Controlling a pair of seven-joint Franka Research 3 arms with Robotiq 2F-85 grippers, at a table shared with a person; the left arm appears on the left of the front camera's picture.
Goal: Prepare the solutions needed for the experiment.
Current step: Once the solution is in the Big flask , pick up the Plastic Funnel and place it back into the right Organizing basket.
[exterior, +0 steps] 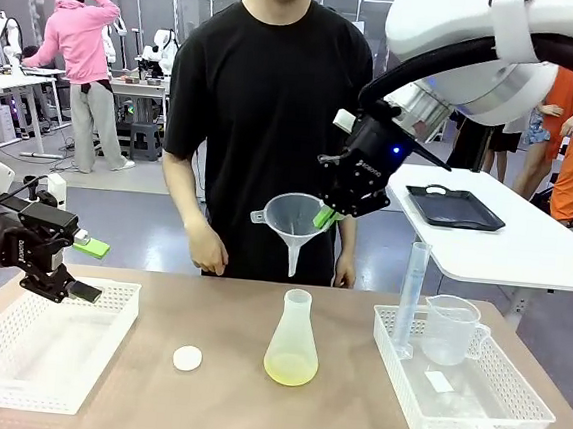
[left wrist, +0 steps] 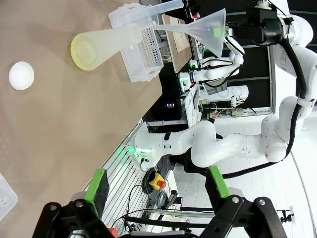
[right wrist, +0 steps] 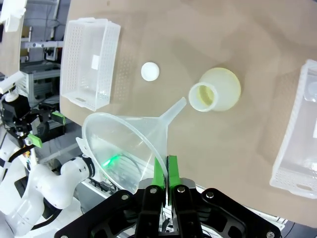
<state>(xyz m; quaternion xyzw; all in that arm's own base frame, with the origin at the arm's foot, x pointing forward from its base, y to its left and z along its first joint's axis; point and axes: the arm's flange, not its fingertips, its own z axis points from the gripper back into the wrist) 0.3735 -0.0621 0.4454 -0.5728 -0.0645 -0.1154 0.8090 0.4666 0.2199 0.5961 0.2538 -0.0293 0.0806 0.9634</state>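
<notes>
Under the right claw, straight down on the table: upright flask, a little yellow-green liquid at its bottom. Clenched on the rim of a clear funnel, spout hanging just above the flask's mouth, seemingly not inside. Beneath the left claw, fingers spread and holding nothing: white basket. Between left claw and flask: small white cap.

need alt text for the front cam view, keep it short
The right gripper holds a clear funnel by its rim above a flask holding a little pale yellow liquid, beside a white cap. The left gripper hangs open over the left basket; the right basket holds a cylinder and a beaker. A person in black stands across the table.
</notes>
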